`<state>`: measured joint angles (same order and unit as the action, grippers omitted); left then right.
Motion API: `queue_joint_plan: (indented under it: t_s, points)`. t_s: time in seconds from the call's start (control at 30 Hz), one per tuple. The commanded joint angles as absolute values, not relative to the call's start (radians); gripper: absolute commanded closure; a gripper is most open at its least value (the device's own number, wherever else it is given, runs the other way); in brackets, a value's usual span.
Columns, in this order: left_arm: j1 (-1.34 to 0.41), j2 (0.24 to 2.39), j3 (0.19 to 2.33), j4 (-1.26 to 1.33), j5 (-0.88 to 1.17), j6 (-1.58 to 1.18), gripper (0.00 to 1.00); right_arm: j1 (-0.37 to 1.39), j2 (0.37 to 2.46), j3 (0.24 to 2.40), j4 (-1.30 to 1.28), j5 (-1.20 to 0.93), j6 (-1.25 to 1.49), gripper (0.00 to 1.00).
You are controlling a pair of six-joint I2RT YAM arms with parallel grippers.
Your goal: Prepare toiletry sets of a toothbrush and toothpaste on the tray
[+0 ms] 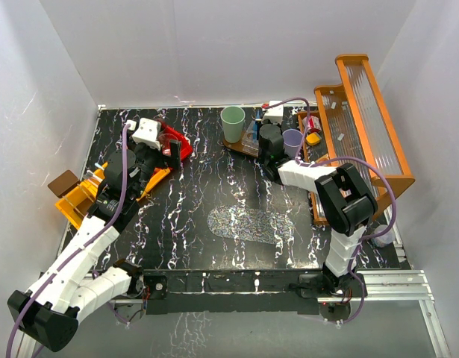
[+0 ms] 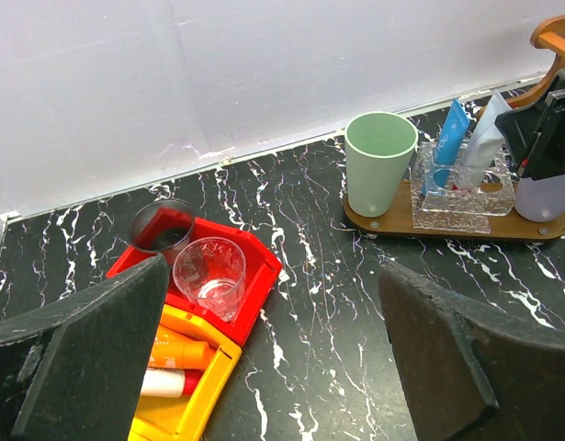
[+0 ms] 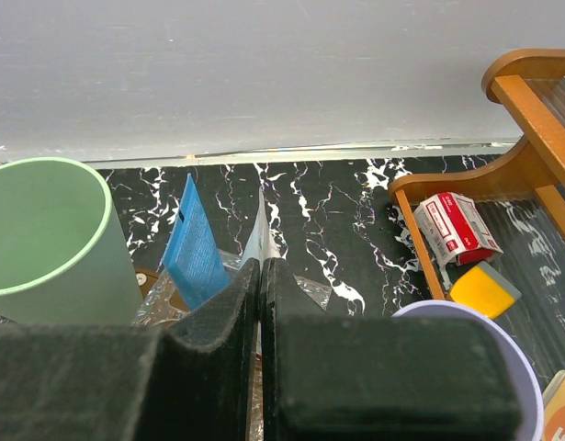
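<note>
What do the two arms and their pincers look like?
The left arm and right arm have white links and black joints, and a purple cable runs along each. The left pincer and right pincer are blocky and matte black.

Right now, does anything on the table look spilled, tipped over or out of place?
Nothing stands out. The green cup stands upright on the wooden tray, the clear cup stands upright in the red bin, and nothing is spilled.
</note>
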<state>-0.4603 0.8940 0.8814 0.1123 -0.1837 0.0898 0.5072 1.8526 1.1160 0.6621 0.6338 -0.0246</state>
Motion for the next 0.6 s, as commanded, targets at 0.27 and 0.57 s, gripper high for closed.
queue_joint_plan:
  t_s: [0.27,0.57]
  points:
    - [-0.457,0.881,0.873,0.146,-0.175,0.095,0.04,0.502,1.856,1.121,0.768,0.661,0.003,1.00]
    - [-0.457,0.881,0.873,0.146,-0.172,0.095,0.04,0.501,1.848,1.117,0.754,0.668,0.005,0.83]
